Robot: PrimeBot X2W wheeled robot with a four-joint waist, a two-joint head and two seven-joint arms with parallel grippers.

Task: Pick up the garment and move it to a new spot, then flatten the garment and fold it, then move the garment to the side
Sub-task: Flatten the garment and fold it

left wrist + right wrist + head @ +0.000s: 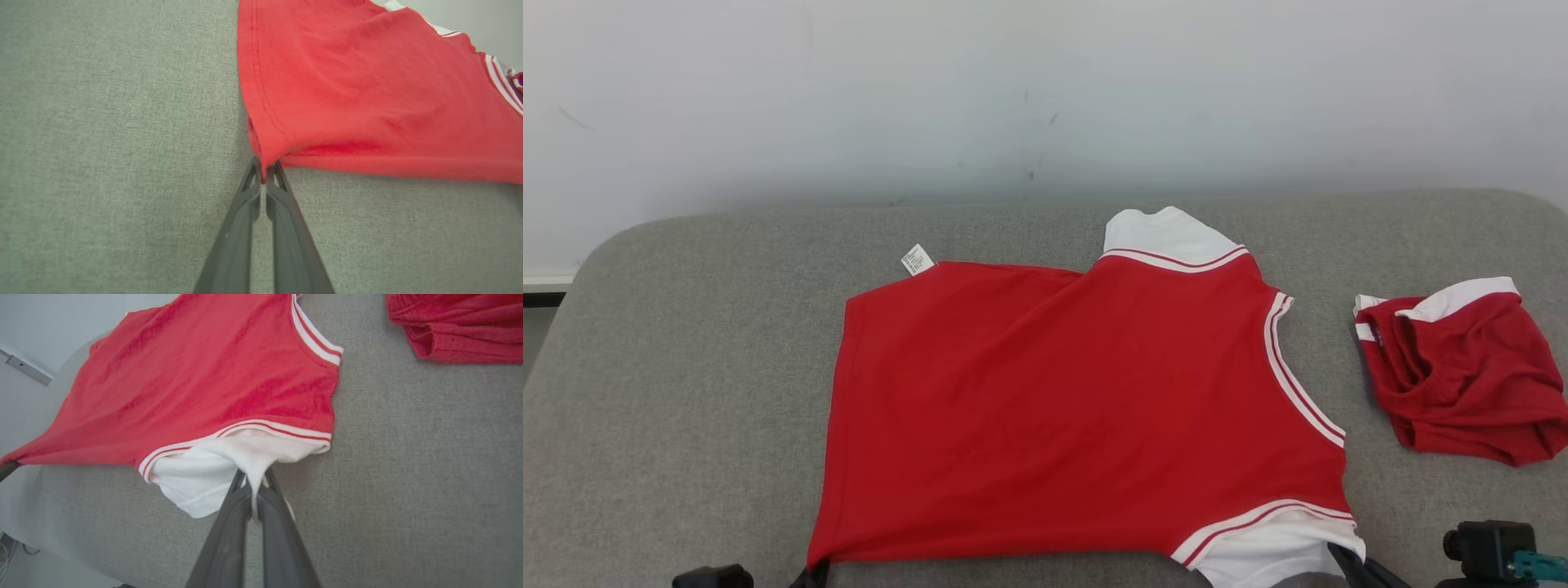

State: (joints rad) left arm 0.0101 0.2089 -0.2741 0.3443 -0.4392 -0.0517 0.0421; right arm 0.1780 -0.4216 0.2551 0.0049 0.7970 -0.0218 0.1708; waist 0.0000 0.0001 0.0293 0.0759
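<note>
A grey cloth-covered surface (686, 367) is backed by a pale wall (1013, 98). The red garment (1078, 408) is spread at its middle, reaching the near edge. A second red garment (1462, 376) lies crumpled to the right, apart from it. The left gripper (263, 173) is clenched on the near left hem corner (261, 151), the right gripper (255, 482) on the white sleeve (212, 473) at the near right. Both should be raised level and together, with the near edge held taut. The sleeve pinch looks slim, so jerks are best avoided.
</note>
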